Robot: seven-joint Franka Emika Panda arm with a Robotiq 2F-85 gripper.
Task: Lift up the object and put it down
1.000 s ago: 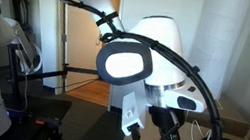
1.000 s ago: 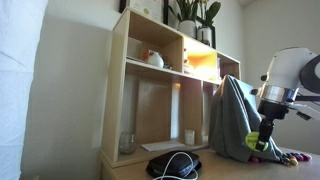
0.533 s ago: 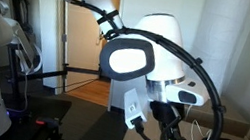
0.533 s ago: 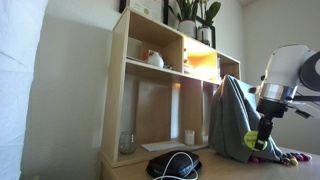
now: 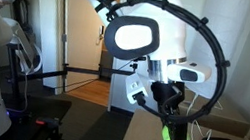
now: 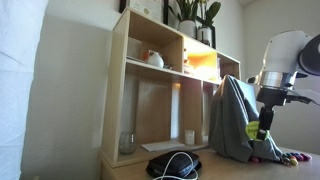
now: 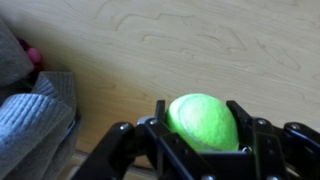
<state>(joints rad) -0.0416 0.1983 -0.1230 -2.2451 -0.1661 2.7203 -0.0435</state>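
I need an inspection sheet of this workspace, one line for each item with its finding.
Surface: wooden table, light grain.
Job's things: green ball, held above the table.
Clutter: grey cloth; small coloured items beside it.
Grippers: gripper shut on the green ball.
Cables: white cord coiled on the table; black hose looping around the arm.
Surroundings: wooden shelf with plants on top.

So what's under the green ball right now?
Bare wooden tabletop shows around the ball in the wrist view; the patch directly beneath is hidden by the ball itself and the gripper.
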